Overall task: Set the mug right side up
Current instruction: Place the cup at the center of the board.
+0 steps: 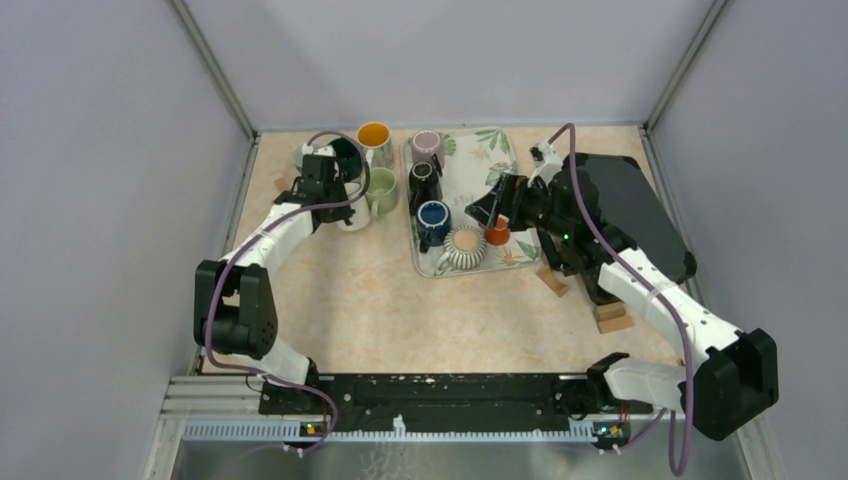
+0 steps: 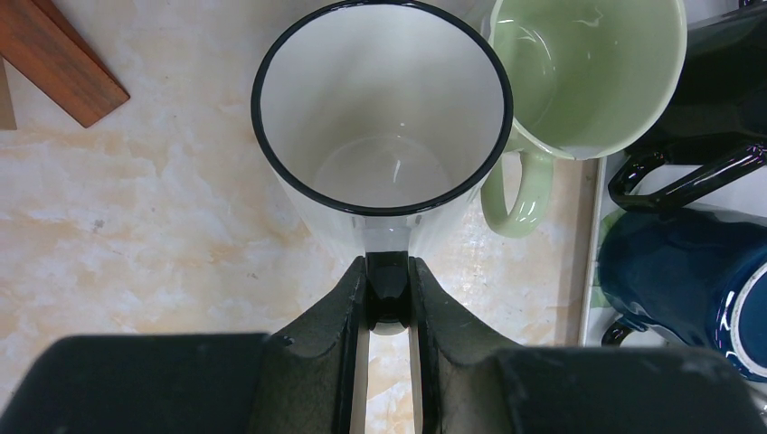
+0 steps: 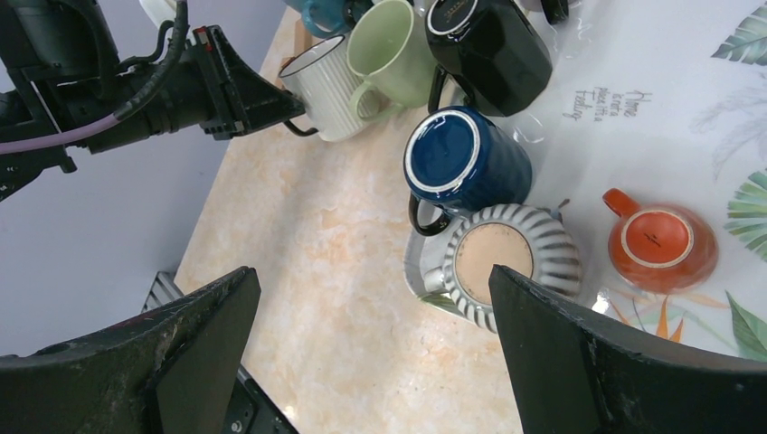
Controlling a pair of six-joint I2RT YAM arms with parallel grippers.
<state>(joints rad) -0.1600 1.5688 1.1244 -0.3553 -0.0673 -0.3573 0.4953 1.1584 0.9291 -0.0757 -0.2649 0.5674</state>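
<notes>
My left gripper (image 2: 387, 294) is shut on the black handle of a white ribbed mug with a black rim (image 2: 380, 108). That mug stands upright on the table, mouth up, left of the tray (image 1: 352, 214); it also shows in the right wrist view (image 3: 326, 81). My right gripper (image 3: 369, 298) is open and empty, hovering above the tray's near end (image 1: 490, 210). Below it a blue mug (image 3: 466, 158), a grey-striped mug (image 3: 511, 262) and a small orange mug (image 3: 660, 240) stand bottom up on the tray.
The floral tray (image 1: 500, 150) also holds a black mug (image 1: 424, 180) and a mauve mug (image 1: 427, 146). A green mug (image 2: 588, 72) stands upright touching the white mug. A yellow-lined mug (image 1: 373, 135) stands behind. Wooden blocks (image 1: 552, 282) and a black board (image 1: 640, 210) lie right.
</notes>
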